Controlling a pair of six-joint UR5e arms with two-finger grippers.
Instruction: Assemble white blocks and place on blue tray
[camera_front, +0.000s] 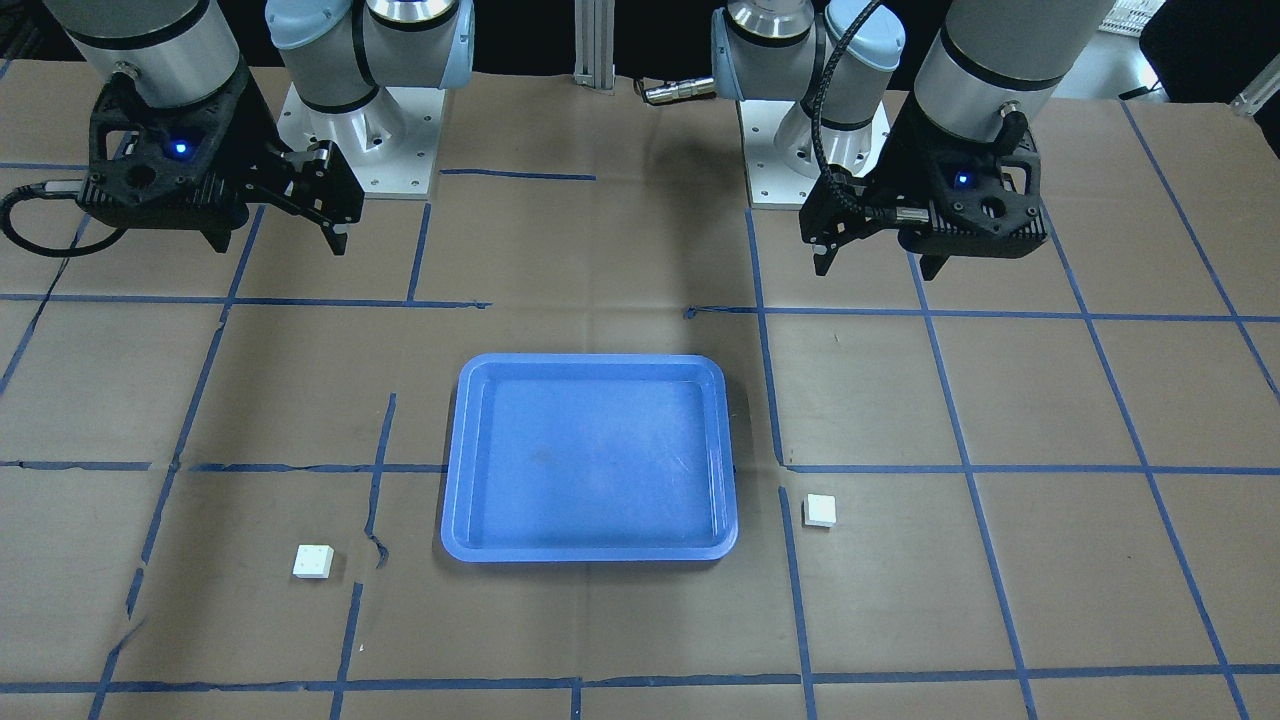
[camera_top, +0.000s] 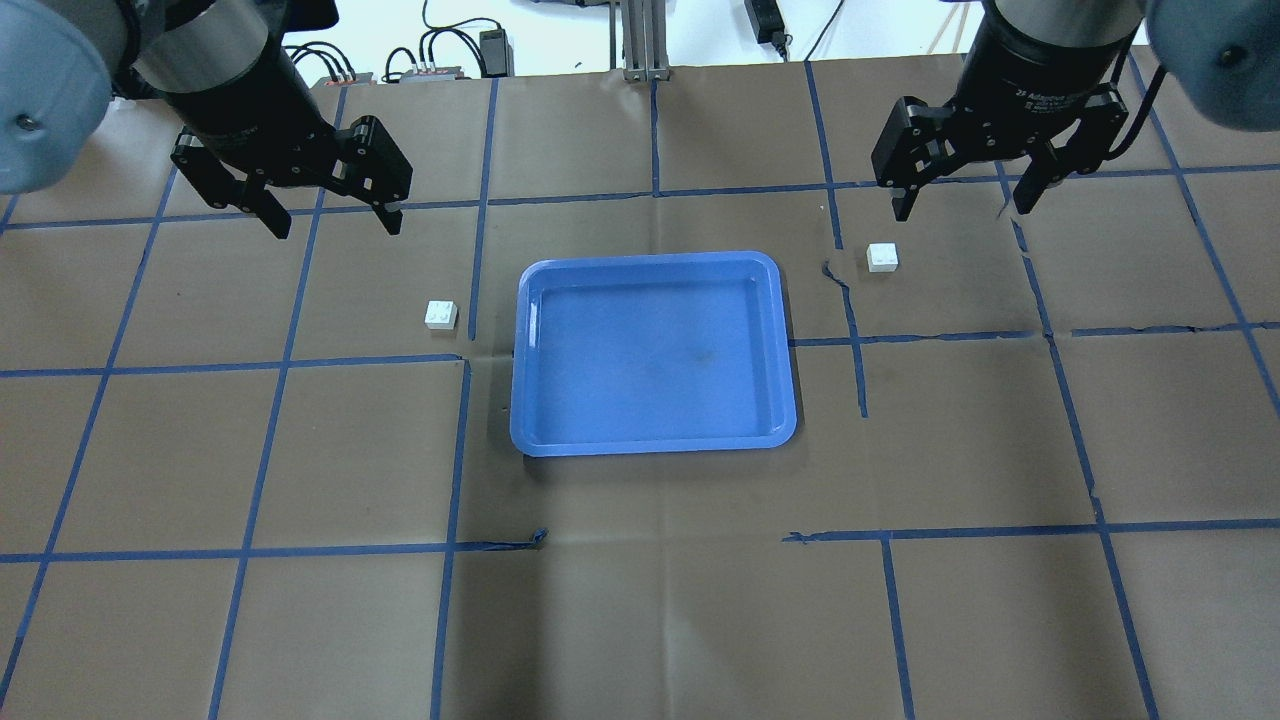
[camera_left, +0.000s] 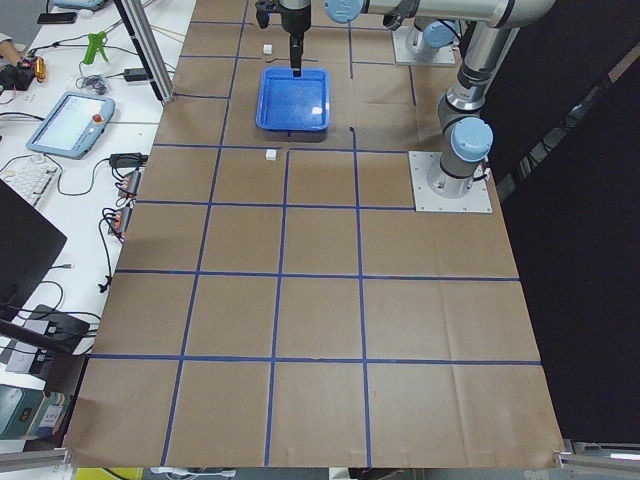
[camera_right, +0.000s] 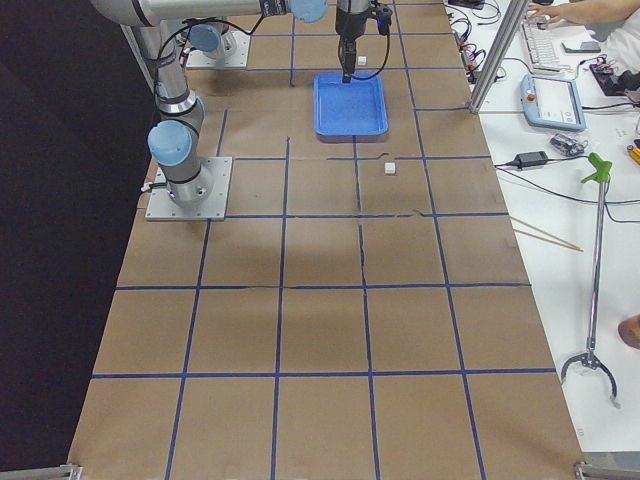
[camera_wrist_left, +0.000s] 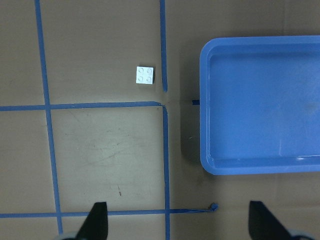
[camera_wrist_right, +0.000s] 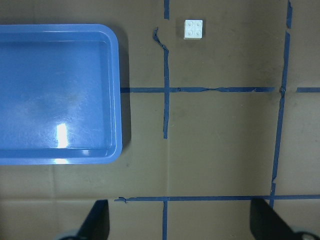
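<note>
Jaws: my left jaws and right jaws both spread apart, hanging above the bench (camera_top: 640, 620); blue tray (camera_top: 653, 443) mid-bench; left white block (camera_top: 440, 315) near the tray's left rim, right white block (camera_top: 882, 257) off its far right corner, both studs-up on the bench.

Blue tray (camera_right: 352, 112) between near white block (camera_right: 389, 168) and far white block (camera_right: 362, 61), all apart.
</note>
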